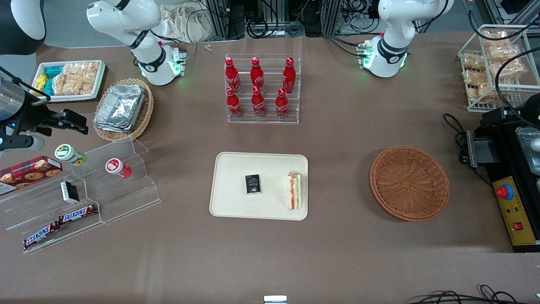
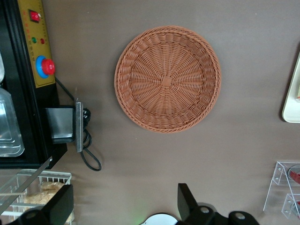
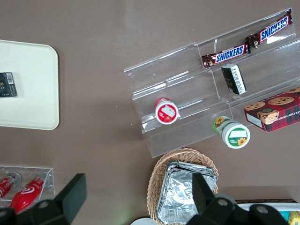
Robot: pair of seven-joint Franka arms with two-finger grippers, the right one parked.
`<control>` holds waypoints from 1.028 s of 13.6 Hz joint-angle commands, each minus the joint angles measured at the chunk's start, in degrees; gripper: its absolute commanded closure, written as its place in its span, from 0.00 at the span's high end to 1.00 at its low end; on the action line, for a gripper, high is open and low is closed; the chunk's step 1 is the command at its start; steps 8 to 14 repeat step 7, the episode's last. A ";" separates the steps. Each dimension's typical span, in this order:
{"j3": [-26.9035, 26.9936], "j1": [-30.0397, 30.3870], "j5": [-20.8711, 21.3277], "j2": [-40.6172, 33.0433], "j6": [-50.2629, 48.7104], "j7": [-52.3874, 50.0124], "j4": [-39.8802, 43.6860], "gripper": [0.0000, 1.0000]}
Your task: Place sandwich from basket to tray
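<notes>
Sandwich (image 1: pixel 293 191): triangular wedge of pale white bread with orange-red and green filling, lying on the flat cream-beige rectangular plastic tray (image 1: pixel 236 169) near the edge that faces the working arm's end of the table.

Small black rectangular packet (image 1: pixel 252 184): on the same tray beside the sandwich, apart from it.

Round reddish-brown woven wicker basket (image 2: pixel 167 78): on the brown table (image 1: pixel 337 135), well apart from the tray toward the working arm's end; nothing in it.

Left gripper (image 2: pixel 124 204): seen in the wrist view, hanging high above the table near the basket, its two black fingers (image 2: pixel 186 199) spread wide and holding nothing.

Black control box with a red button (image 1: pixel 508 198): at the table edge just beside the basket.

Clear acrylic rack of six red cola bottles (image 1: pixel 257 86): farther from the front camera than the tray.

Oval light wicker basket of foil trays (image 1: pixel 122 109): toward the parked arm's end.
</notes>
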 commanded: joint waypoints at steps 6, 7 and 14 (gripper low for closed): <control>0.67 -0.82 -0.75 0.15 1.30 -1.14 -0.91 1.00; 0.67 -0.90 -0.75 0.24 1.30 -1.40 -1.00 1.00; 0.67 -0.90 -0.75 0.24 1.30 -1.40 -1.00 1.00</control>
